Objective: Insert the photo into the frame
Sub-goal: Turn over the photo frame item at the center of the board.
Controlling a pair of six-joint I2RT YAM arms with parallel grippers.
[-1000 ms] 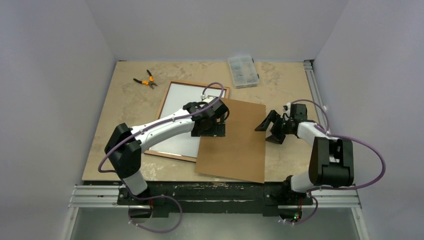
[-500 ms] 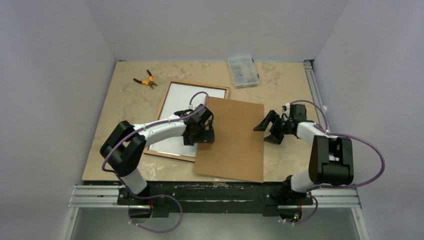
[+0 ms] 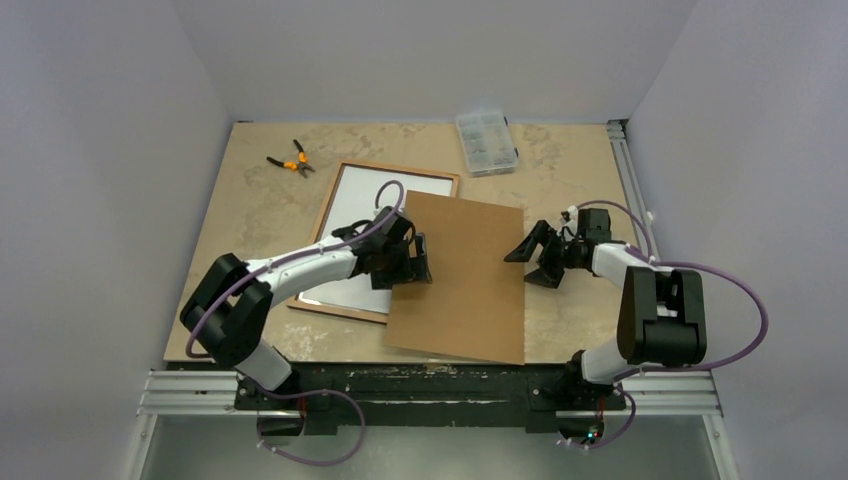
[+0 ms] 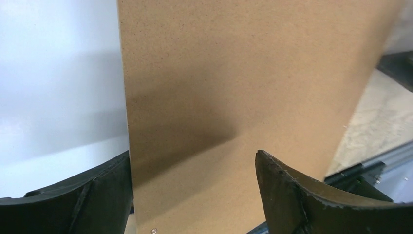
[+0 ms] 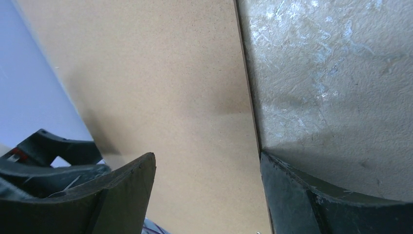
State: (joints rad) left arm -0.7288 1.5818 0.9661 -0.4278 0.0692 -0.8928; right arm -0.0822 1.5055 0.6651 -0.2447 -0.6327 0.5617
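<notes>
**Photo handling: light, limp, easily creased**

We find the photo [image 3: 352, 212] white side up inside the frame [image 3: 400, 170], flat on the surface. Its right part is hidden under the brown board [image 3: 465, 290]. We judge it thin, limp and slick: lift it by an edge and never pinch the middle. The left jaws and right jaws both stand released at the board's opposite edges, holding nothing.

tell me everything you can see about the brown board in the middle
The plain brown rectangular board looks like thin fibreboard, matte and finely speckled. It lies slightly skewed, its left part overlapping the wood-brown picture frame, the rest on the beige table. The open left hand straddles its left edge, the open right hand its right edge; contact cannot be told.
</notes>
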